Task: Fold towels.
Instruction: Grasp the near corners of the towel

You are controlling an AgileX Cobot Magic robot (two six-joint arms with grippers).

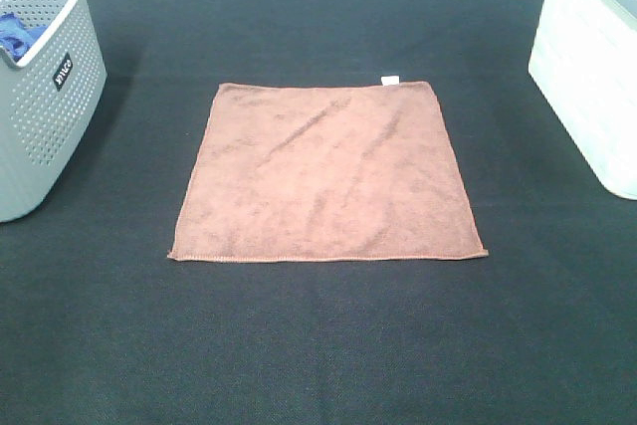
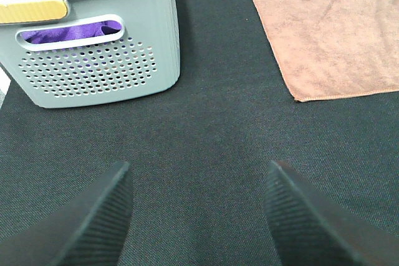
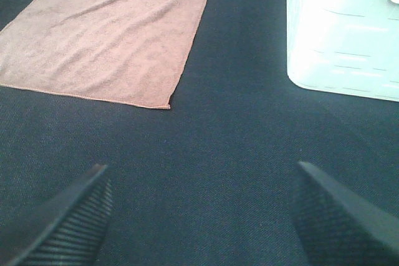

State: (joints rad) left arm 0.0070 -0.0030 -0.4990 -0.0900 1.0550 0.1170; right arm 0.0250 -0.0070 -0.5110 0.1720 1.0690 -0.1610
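Observation:
A reddish-brown square towel (image 1: 323,174) lies flat and unfolded in the middle of the dark table, with a small white tag (image 1: 390,80) on its far edge. It also shows in the left wrist view (image 2: 330,29) and the right wrist view (image 3: 106,35). Neither arm shows in the exterior high view. My left gripper (image 2: 199,216) is open and empty above bare table, well short of the towel's near left corner. My right gripper (image 3: 202,216) is open and empty above bare table, short of the towel's near right corner.
A grey perforated basket (image 1: 40,97) stands at the left edge and holds blue and purple cloths (image 2: 81,4). A white bin (image 1: 592,67) stands at the right edge, also in the right wrist view (image 3: 346,29). A dark cloth (image 1: 318,345) covers the table.

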